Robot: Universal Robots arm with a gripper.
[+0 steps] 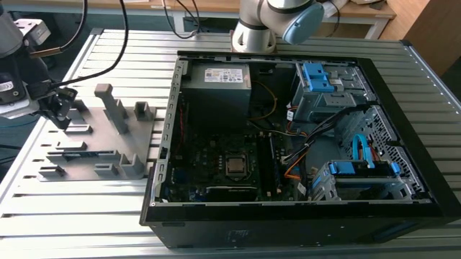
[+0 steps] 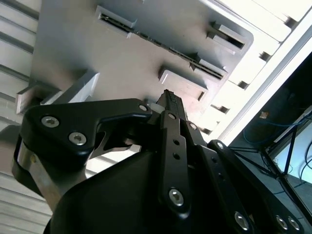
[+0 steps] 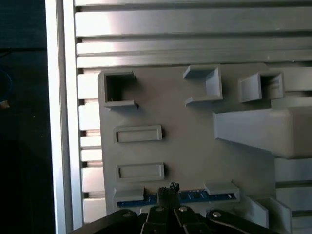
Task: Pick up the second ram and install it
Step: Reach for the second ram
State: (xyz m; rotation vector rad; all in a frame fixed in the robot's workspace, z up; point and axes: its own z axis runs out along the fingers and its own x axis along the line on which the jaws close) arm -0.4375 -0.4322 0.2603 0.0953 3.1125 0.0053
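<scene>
The thin, long, dark memory stick [image 1: 79,154] stood on its edge in the flat grey plastic holder [image 1: 108,141], at the holder's near part. Its long side ran from the exterior view's left to its right. Just behind it hung the black robot gripper [image 1: 63,120], over the stick's middle. Its fingers [image 2: 170,105] looked pressed together, with nothing between them. From above, the stick looked bluish. On the right sat the open black computer case [image 1: 288,229]
</scene>
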